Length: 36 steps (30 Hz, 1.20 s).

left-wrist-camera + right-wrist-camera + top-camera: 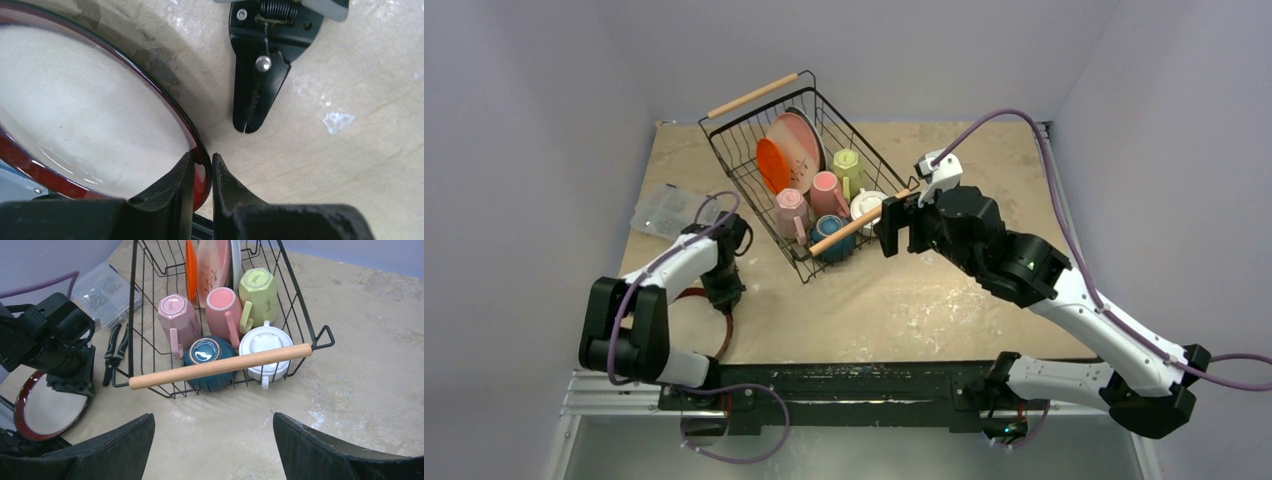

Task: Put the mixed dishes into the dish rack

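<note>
Plate pinched, rack waiting.
My left fingers [172,195] were closed on the rim of the red-rimmed plate [75,110]; rack [754,96] lay at one o'clock; right fingers [320,450] gaped empty.

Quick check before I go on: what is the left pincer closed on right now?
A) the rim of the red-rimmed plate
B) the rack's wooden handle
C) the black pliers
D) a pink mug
A: the left wrist view shows the left pincer pinching the rim of the red-rimmed plate, while the pliers lie apart beside it, untouched.
</note>
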Motion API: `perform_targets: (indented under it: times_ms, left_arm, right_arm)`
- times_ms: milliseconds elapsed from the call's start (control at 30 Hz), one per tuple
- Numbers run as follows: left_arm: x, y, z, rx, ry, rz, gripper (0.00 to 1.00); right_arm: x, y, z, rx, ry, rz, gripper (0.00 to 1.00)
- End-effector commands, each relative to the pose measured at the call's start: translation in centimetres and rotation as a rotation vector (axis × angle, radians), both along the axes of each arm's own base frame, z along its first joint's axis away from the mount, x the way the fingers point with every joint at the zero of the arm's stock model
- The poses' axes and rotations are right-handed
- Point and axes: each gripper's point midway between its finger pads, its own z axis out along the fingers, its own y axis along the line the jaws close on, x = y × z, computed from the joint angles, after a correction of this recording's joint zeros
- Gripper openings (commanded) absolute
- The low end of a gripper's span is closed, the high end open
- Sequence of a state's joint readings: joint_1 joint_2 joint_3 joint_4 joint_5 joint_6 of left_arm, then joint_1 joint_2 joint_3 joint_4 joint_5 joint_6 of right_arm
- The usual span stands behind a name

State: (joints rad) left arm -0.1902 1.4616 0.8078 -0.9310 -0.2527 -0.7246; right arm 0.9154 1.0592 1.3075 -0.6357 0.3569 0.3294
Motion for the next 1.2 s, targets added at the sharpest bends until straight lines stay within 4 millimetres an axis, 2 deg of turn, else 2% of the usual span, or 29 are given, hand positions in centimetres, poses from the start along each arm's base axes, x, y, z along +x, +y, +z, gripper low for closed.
perform_targets:
  times_ms: [0,167,333,433,567,800,933,1000,1100,1167]
  left_arm:
    - [-0.7,-1.1,2.3,-0.089,-0.098,0.074,0.00]
    - [-1.4,-3.2,7.1,-0.237,-0.236,0.205,0.00]
    - [-2.1,-5.6,11.2,-0.402,-0.302,0.295,0.00]
    - [-2.4,-6.9,12.8,-0.488,-0.324,0.342,0.00]
    - [-2.3,-8.4,14.7,-0.598,-0.353,0.399,0.00]
    - [-1.6,-9.6,18.3,-0.689,-0.394,0.434,0.00]
    - [-1.3,-10.0,19.0,-0.708,-0.396,0.429,0.00]
    - [-1.3,-10.1,19.1,-0.714,-0.391,0.425,0.00]
    - [-1.5,-10.1,19.0,-0.712,-0.395,0.423,0.00]
    - [-1.5,-10.2,19.1,-0.721,-0.396,0.427,0.00]
  right_arm:
    - [0.4,1.9,-0.9,-0.012,0.006,0.063,0.87]
    - [-1.7,7.7,-2.4,0.085,0.054,0.273,0.86]
    - [-4.4,13.5,-4.4,0.102,0.088,0.411,0.85]
    - [-6.0,16.5,-6.2,0.104,0.113,0.470,0.85]
    - [-6.9,19.5,-8.5,0.126,0.173,0.470,0.85]
    - [-7.5,22.5,-12.1,0.124,0.221,0.415,0.83]
    - [-8.2,23.6,-14.1,0.088,0.222,0.403,0.80]
    - [-8.5,24.0,-15.1,0.068,0.225,0.406,0.76]
    - [-9.0,24.7,-15.6,0.066,0.232,0.433,0.69]
    - [-9.1,25.0,-16.1,0.051,0.226,0.440,0.60]
